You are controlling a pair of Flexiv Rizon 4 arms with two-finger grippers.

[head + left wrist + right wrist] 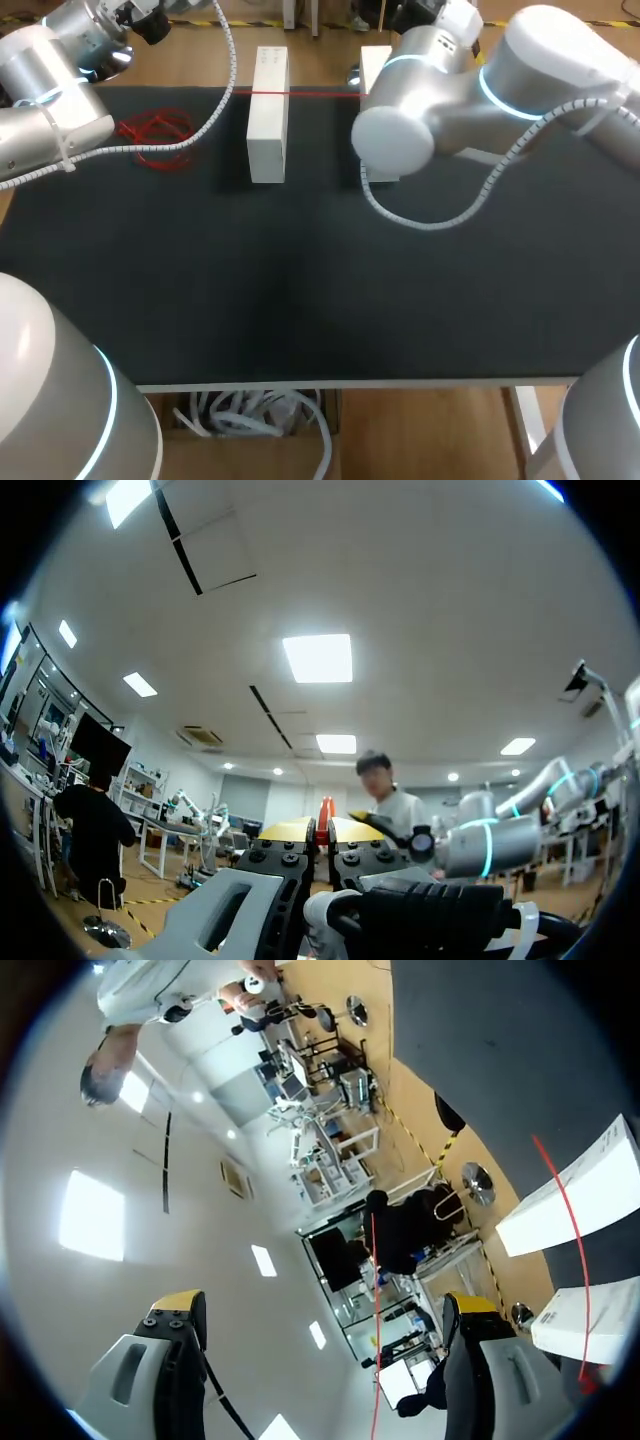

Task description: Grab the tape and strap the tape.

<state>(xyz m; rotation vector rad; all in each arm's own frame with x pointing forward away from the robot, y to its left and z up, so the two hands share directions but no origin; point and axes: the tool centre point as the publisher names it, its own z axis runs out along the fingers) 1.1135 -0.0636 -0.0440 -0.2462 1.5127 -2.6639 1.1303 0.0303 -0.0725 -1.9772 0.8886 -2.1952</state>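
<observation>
no legible text, white box (267, 100) print unreadable

Black-matted worktop (300, 300). Two white boxes at far middle: left box (268, 115) in full view, right box (374, 62) mostly hidden.

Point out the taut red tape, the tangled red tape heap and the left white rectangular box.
Taut red tape (310, 93), head view, middle.
Tangled red tape heap (155, 134), head view, centre.
Left white box (267, 118), head view, top.

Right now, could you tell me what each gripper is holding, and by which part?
The left gripper pinches red tape between its tips; which part is unclear. The right gripper holds nothing.
</observation>
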